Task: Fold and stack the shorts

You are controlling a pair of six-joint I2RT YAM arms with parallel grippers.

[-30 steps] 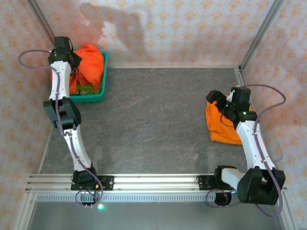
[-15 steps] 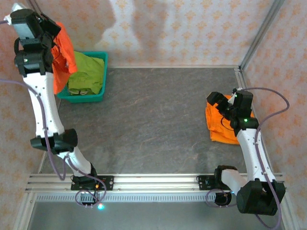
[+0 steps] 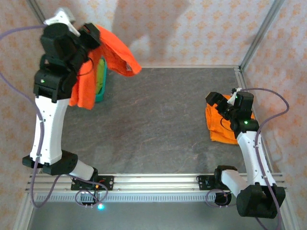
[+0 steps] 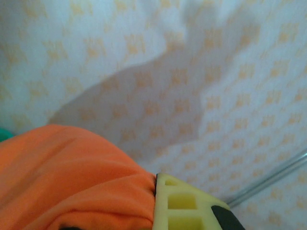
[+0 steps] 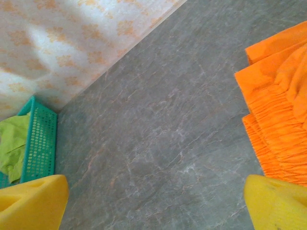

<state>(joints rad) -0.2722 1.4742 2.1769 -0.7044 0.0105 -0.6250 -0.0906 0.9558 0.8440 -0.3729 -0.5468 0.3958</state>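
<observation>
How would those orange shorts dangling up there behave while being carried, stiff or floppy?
Probably very floppy: the orange shorts droop in loose folds either side of the left end effector. Likely light, since one small pinch lifts them. They may swing or land crumpled.

Bright light, soft shadows; left wrist view blurred.

There are orange shorts [image 3: 120,52], a second orange pair [image 3: 223,132], lime shorts [image 5: 10,143], teal basket [image 5: 41,143], mottled grey table [image 3: 153,120].
</observation>
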